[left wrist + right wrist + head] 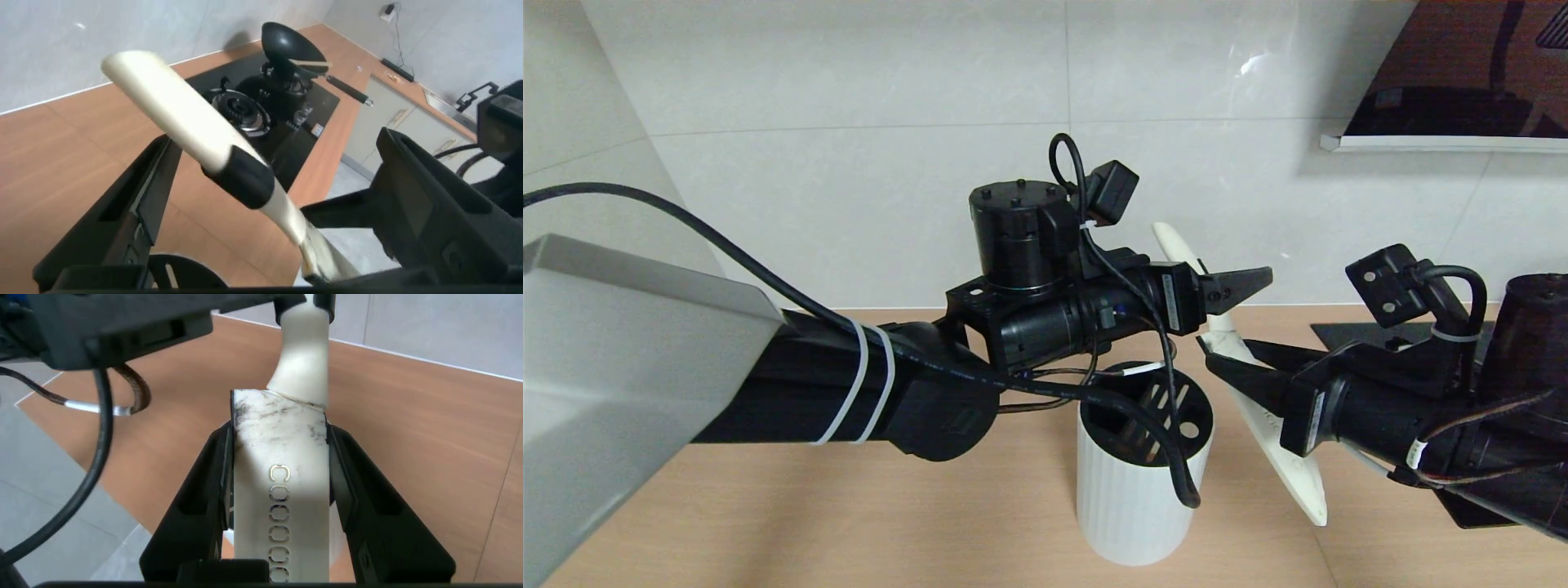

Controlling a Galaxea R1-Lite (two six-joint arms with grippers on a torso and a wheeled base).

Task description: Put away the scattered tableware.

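The white knife point(282, 457) hangs tilted in the air beside the white holder point(1143, 506) on the desk point(849, 506). Its blade is pinched flat by the right gripper point(280, 416) and its fingers. The left gripper point(278, 139) has its fingers wide astride the handle. The knife looks light, stiff, slick and perhaps brittle, so the handle seems the safest hold.

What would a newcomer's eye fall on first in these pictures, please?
Most likely the long white utensil, held slanting in the air between the arms, its flat blade clamped in the right gripper and its handle at the left gripper. Under the left arm a white ribbed holder stands on the wooden counter.
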